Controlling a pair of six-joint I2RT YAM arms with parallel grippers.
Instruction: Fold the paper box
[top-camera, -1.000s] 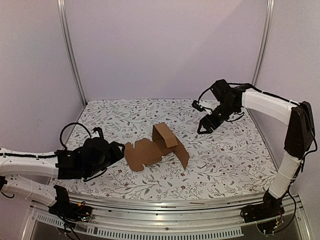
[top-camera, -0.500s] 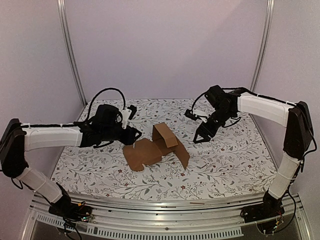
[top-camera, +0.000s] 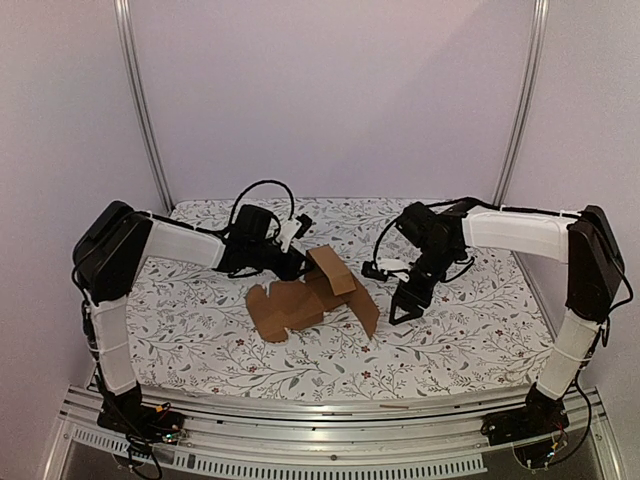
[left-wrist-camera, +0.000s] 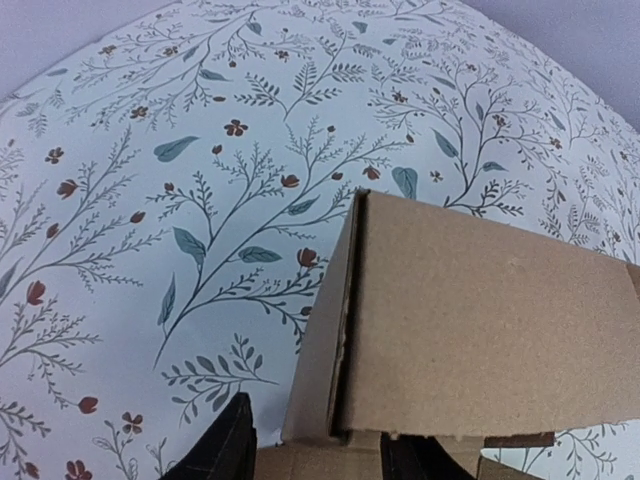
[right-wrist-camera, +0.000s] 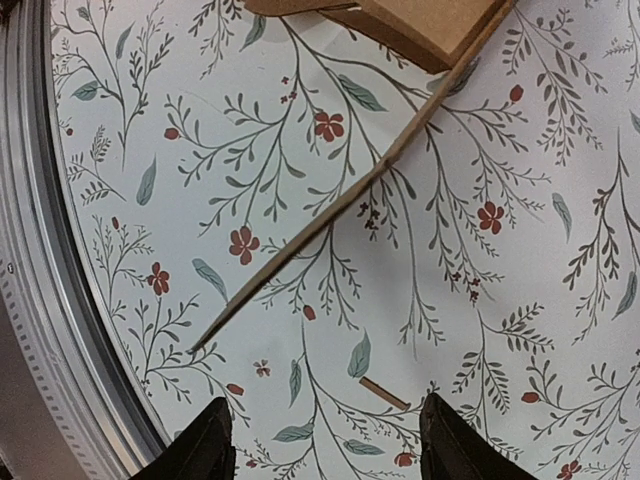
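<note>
The paper box (top-camera: 315, 295) lies half-folded in the middle of the floral cloth: a flat brown sheet with one panel raised and a flap standing at its right. My left gripper (top-camera: 296, 264) is at its back left side. In the left wrist view the raised panel (left-wrist-camera: 480, 320) fills the right half, and its near corner sits between the fingers (left-wrist-camera: 232, 448) of the left gripper (left-wrist-camera: 320, 455), which stand apart with a gap beside the card. My right gripper (top-camera: 402, 308) hangs open just right of the box. Its wrist view shows the right gripper (right-wrist-camera: 325, 440) over bare cloth, the flap's edge (right-wrist-camera: 340, 205) ahead.
A metal rail (top-camera: 320, 405) runs along the table's near edge and shows in the right wrist view as the rail (right-wrist-camera: 30, 300). A small brown sliver (right-wrist-camera: 383, 393) lies on the cloth between the right fingers. Pale walls and two upright posts close in the back.
The left arm swung from the front left across to the box's back left side. The right gripper came down and nearer, beside the box's right flap. The box stayed put.
</note>
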